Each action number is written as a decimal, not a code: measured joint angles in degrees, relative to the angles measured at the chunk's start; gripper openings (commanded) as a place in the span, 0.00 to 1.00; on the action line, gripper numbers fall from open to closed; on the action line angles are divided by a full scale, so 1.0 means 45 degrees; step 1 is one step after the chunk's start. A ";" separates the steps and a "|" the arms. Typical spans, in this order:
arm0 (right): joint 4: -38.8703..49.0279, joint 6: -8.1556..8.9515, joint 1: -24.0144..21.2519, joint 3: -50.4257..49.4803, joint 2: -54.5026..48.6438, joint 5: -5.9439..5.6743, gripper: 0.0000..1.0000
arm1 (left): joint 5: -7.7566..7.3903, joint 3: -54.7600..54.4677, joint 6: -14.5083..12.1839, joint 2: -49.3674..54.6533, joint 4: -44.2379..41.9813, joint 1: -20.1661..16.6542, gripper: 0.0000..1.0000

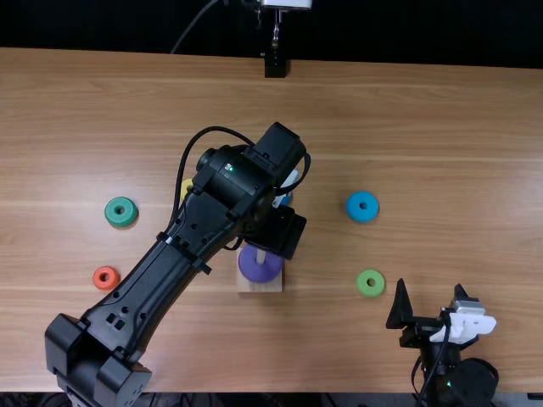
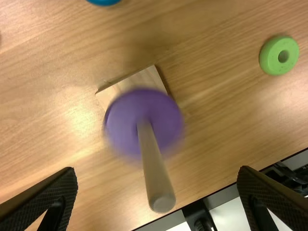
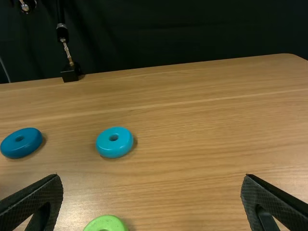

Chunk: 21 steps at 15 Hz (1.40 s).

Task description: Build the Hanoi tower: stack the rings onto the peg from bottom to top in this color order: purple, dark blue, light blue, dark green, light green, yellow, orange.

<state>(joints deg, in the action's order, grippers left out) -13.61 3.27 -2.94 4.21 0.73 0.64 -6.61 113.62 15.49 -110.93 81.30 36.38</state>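
Think of a clock on the counter (image 1: 458,144), with the peg (image 2: 155,168) in the middle and 12 at the far side. Closest to us is the right hand (image 1: 430,285), just past 3 o'clock and well apart from the peg. Its fingers are wide open and it has hold of nothing.

The light green ring (image 1: 371,292) lies just past 3 o'clock too, nearer to the peg than that hand. The orange ring (image 1: 96,278) is out near 9 o'clock.

In the middle, the peg stands on a wooden block (image 1: 259,287). The purple ring (image 1: 247,266) is around it – but it is blurry from the left wrist, so I can't tell if it sits flat.

The left hand (image 1: 276,231) is up over the peg, with its fingers wide open too. It holds nothing, and the peg's top shows in the gap.

Farther off, the dark green ring (image 1: 111,212) lies between 9 and 10 o'clock. The light blue ring (image 1: 352,207) is at 2 o'clock. The dark blue ring (image 3: 30,144) is near 12 o'clock, and the yellow ring (image 1: 186,186) peeks out between 10 and 11 – the left arm hides part of each.
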 measured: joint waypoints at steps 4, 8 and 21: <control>0.0000 0.0000 0.0000 0.0005 0.0000 0.0005 1.00 | 0.0000 0.0000 0.0000 0.0000 -0.0117 0.0000 1.00; -0.0005 0.0000 0.0000 0.0005 0.0000 0.0005 1.00 | 0.0010 0.0000 -0.0015 0.0107 -0.0257 -0.0325 1.00; 0.0000 0.0005 0.0000 0.0005 0.0000 0.0005 1.00 | 0.0068 -1.1778 -0.0855 1.0938 -1.1735 -0.6368 1.00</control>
<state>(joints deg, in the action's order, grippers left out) -13.61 3.29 -2.94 4.23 0.73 0.67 -6.31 60.62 11.64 -61.71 28.49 7.73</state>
